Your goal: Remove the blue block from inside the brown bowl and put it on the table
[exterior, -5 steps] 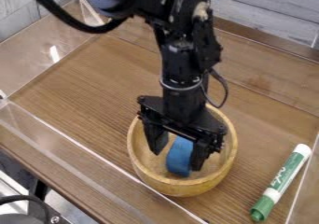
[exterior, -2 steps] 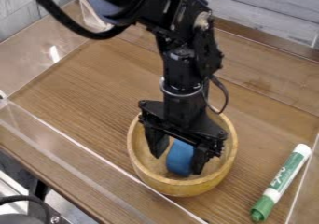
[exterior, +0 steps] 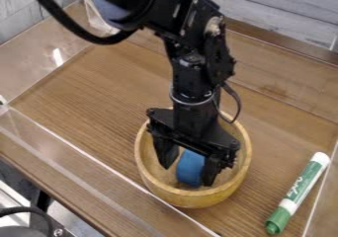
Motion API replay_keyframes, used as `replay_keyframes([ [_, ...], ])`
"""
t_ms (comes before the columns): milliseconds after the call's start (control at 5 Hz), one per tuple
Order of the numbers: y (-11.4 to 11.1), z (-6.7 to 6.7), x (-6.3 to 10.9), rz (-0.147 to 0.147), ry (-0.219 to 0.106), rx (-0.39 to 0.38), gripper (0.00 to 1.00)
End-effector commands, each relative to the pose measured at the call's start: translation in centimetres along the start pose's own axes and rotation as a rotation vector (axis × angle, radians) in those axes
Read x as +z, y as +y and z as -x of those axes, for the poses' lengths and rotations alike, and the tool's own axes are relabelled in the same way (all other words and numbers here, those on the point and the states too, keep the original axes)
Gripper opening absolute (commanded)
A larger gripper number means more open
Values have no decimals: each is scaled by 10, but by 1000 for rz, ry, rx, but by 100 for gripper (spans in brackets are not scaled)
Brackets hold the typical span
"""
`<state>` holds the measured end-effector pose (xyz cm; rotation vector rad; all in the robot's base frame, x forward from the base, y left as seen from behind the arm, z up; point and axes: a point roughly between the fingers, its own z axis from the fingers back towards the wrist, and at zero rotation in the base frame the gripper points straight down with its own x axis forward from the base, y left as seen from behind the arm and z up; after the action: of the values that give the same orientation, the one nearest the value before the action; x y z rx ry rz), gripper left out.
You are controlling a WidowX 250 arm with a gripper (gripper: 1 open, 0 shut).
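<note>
The brown bowl (exterior: pixel 165 186) sits on the table (exterior: pixel 93 93) toward the front, a round light-wood dish with a thick rim. Inside it stands the blue block (exterior: pixel 193 168), bright blue and partly covered by the fingers. My gripper (exterior: pixel 188 166) points straight down into the bowl. Its black fingers (exterior: pixel 162 148) stand apart, open, one on each side of the block. Whether they touch the block I cannot tell. The black arm rises from the gripper toward the upper left.
A green-and-white marker (exterior: pixel 297 207) lies on the table to the right of the bowl. Low clear plastic walls (exterior: pixel 53 142) border the tabletop along the front left and the back. Black cables hang at the arm's upper part.
</note>
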<state>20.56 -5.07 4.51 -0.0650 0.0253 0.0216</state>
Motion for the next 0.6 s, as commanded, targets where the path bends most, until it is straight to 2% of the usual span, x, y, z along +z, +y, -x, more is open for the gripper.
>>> replay_keyframes([
  [0,-3,-5,3,3,-28,-10,100],
  [200,-2,-5,1,1,-30,-9,0],
  [400,-2,-5,4,-13,-28,-3,0],
])
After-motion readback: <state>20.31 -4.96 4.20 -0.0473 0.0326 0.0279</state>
